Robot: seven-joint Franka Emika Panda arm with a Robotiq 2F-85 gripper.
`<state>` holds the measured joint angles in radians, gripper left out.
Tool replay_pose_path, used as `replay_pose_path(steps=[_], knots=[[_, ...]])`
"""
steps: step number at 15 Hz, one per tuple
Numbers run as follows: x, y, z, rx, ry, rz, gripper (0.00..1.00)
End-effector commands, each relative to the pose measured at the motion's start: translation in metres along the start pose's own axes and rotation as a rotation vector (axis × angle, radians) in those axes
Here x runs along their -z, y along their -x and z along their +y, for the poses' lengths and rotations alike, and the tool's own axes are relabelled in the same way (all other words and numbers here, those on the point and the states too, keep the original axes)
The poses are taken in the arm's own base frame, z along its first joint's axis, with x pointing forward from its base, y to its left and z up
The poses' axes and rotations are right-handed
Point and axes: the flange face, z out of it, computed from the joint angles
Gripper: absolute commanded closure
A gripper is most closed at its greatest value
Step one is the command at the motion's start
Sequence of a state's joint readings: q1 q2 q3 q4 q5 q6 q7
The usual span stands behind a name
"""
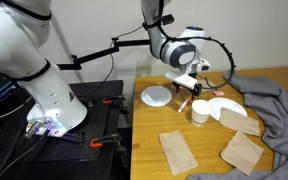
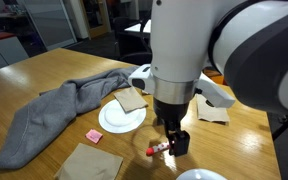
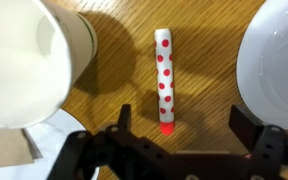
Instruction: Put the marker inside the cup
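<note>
**Fingers (image 3: 125, 122) parted and empty, marker lying in the gap**

1. Black two-finger gripper (image 3: 184, 125): jaws wide apart, nothing held, poised low over the brown wooden table (image 3: 199, 40). The tips do not touch the wood.
2. Short stick-shaped marker, white body with red dots and a red end (image 3: 164, 75): flat on the table between the fingers, closer to the finger on the cup's side. Its long axis runs straight out from the gripper, crosswise to the closing line. The red end is about level with the fingertips and the white end points away beyond them.
3. Small cream cylindrical cup (image 3: 29, 60): upright, outside the finger nearer the marker and forward of the tips, apart from the marker.
4. Flat white round plate (image 3: 279, 60): outside the opposite finger.

Judgement: closing would pinch across the marker's narrow width, but only its red end sits in the gap. A short advance along its axis looks needed first, then a carry toward the cup's side.
</note>
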<state>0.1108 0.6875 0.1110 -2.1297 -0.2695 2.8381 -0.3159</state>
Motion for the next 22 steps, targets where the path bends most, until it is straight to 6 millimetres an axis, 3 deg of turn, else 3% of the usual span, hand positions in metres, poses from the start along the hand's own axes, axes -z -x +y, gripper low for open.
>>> replay_pose_path(steps=[1, 7, 8, 9, 10, 12, 20, 21, 22], knots=[[-0.014, -0.015, 0.009, 0.058, -0.018, -0.004, 0.0], [-0.03, -0.02, 0.005, 0.089, -0.032, -0.008, 0.0], [-0.031, -0.02, 0.003, 0.093, -0.031, -0.009, 0.05], [-0.033, -0.021, 0.003, 0.093, -0.033, -0.01, 0.13], [-0.033, -0.021, 0.002, 0.094, -0.034, -0.012, 0.29], [-0.034, -0.021, 0.001, 0.097, -0.035, -0.014, 0.39], [-0.037, -0.023, 0.002, 0.1, -0.044, -0.019, 0.99], [-0.036, -0.023, 0.001, 0.1, -0.041, -0.02, 0.87], [-0.034, -0.024, 0.001, 0.1, -0.04, -0.022, 0.66]])
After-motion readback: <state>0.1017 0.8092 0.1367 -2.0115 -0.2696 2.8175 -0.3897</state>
